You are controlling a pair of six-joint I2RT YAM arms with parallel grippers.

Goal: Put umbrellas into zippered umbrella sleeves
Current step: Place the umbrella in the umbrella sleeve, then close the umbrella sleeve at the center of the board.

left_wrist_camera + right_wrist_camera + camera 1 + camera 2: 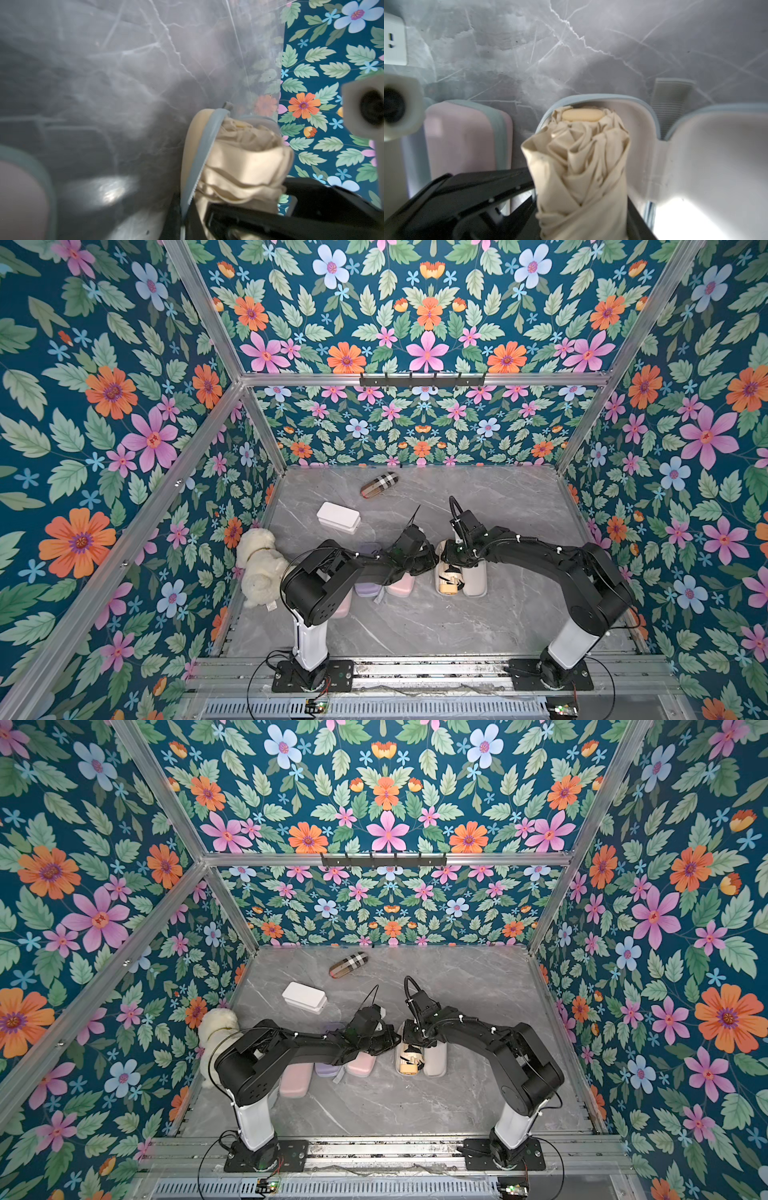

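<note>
1. Cream fabric, folded into a short stubby bundle, made up the umbrella under handling. It lay lengthwise in one half of the open tan-yellow sleeve, its capped end close to the rounded end wall.
2. Right gripper straddled the bundle across its middle, one jaw against the fabric on each side, opening.
3. Left gripper was pressed together, apparently on the sleeve's grey zip rim, steadying the shell. That view was blurred, so the exact contact is a judgement.
4. Handling assessment: the umbrella looked light, soft on the outside over a stiffer core. Its pleats would yield under pressure and could bulge over the rim and foul the zip. A hold across mid-body suits it better than the loose folds at the end.
5. The sleeve's shell appeared stiff. Its thin rim should take a pinch, and it would likely slide if left unheld.
6. A pink sleeve, a lavender sleeve and a second pink sleeve lay side by side beneath the left arm and appeared closed.
7. The worktop was grey, marble-patterned, smooth and glossy enough to show glare.
8. A plush toy, white box and plaid roll lay well apart from the work.
9. Floral-papered walls in an aluminium frame enclosed the cell
</note>
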